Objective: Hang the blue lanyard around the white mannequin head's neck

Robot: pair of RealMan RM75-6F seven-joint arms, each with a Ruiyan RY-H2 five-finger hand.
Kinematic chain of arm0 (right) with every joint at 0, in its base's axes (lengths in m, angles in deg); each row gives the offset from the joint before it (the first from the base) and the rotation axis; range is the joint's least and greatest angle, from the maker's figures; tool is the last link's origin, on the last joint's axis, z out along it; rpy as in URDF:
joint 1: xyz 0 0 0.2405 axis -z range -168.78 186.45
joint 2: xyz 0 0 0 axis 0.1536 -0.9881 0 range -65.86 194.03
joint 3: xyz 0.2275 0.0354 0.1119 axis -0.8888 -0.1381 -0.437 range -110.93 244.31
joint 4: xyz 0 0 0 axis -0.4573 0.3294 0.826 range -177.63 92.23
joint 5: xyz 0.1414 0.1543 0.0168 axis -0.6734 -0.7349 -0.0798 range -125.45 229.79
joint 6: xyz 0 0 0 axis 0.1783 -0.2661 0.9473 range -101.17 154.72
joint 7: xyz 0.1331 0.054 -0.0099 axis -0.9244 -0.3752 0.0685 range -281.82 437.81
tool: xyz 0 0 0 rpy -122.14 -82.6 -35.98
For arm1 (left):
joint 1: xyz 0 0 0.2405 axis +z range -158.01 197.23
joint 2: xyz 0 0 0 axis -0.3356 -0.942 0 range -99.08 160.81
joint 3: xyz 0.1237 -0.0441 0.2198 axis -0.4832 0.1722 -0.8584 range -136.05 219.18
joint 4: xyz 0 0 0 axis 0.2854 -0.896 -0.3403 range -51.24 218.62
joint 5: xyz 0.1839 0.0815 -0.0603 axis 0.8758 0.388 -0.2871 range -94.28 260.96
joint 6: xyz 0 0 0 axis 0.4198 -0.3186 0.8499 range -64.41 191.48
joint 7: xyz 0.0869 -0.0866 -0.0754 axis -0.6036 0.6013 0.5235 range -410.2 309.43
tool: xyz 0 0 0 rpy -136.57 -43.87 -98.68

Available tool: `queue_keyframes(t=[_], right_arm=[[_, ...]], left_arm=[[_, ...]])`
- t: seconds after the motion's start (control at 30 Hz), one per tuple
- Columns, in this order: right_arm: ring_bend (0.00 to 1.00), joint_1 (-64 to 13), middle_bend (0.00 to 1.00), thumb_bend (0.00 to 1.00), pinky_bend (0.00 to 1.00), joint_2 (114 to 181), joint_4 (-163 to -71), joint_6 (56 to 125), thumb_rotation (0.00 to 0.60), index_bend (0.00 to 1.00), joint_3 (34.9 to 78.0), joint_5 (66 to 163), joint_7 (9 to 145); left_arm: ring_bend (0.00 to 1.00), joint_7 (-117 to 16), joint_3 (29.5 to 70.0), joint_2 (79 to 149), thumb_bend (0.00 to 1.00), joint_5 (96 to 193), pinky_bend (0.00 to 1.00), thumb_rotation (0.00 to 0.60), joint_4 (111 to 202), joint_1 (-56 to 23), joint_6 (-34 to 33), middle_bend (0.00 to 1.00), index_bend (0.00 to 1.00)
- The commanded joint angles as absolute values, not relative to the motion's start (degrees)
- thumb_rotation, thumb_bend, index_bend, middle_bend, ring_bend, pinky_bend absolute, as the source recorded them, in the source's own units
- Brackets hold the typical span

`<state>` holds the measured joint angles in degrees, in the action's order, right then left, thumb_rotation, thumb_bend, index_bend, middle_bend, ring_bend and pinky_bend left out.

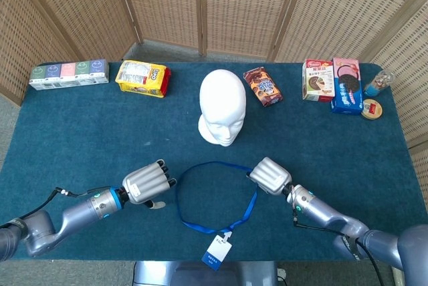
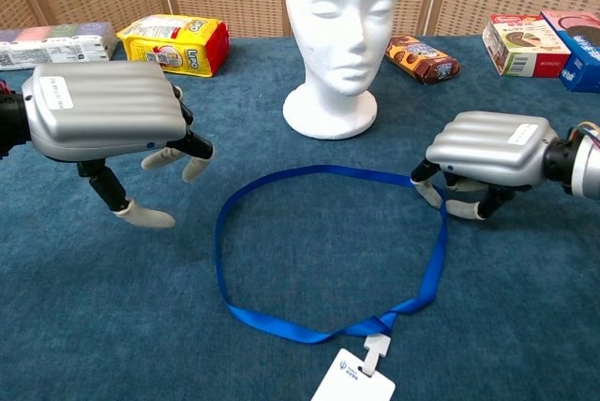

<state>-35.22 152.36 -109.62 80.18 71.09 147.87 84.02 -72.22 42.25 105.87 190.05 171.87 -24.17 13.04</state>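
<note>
Chest view hides the right robot hand [image 2: 487,153]'s fingertips at the blue lanyard [image 2: 328,251]'s right edge, grip unclear; the loop lies flat on the surface [image 2: 112,326], badge [image 2: 354,384] nearest, before the white mannequin head [image 2: 337,36], left robot hand [image 2: 103,125] spread, empty.

A blue-clothed table [image 1: 80,125] carries the white mannequin head [image 1: 223,107] at centre, the blue lanyard [image 1: 215,196] looped near, and snack packs [image 1: 142,77] and boxes [image 1: 318,79] along the far edge.
</note>
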Motion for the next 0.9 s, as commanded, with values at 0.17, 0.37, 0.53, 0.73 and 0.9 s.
queue_keyframes(t=[0.17,0.37,0.53,0.73,0.9], right_arm=[[1.00,-35.21,0.99,0.53,1.00,152.88,-108.68,80.37,0.600,0.59,71.11,148.06,83.18],[1.00,-35.31,0.99,0.53,1.00,153.46,-107.70,80.22,0.600,0.59,71.11,148.10,82.45],[1.00,-35.37,0.99,0.53,1.00,153.72,-107.22,80.15,0.600,0.59,71.06,148.07,82.27],[1.00,-35.41,0.99,0.53,1.00,153.95,-107.02,80.02,0.600,0.59,70.99,147.95,82.09],[1.00,-35.42,0.99,0.53,1.00,153.97,-106.99,79.93,0.600,0.59,70.91,147.79,82.15]], left_arm=[[0.98,-71.87,41.62,107.24,0.23,190.51,0.85,0.359,169.97,-25.18,11.94,0.98,0.47],[1.00,-70.88,40.32,107.56,0.23,191.32,1.00,0.372,168.91,-26.62,12.40,1.00,0.47],[1.00,-69.29,39.37,107.83,0.23,190.77,1.00,0.377,168.33,-27.35,13.16,1.00,0.47],[1.00,-66.21,38.41,109.39,0.28,190.09,1.00,0.518,166.86,-27.71,12.64,1.00,0.47],[1.00,-65.57,37.80,110.67,0.31,190.35,1.00,0.600,165.33,-27.65,11.09,1.00,0.47]])
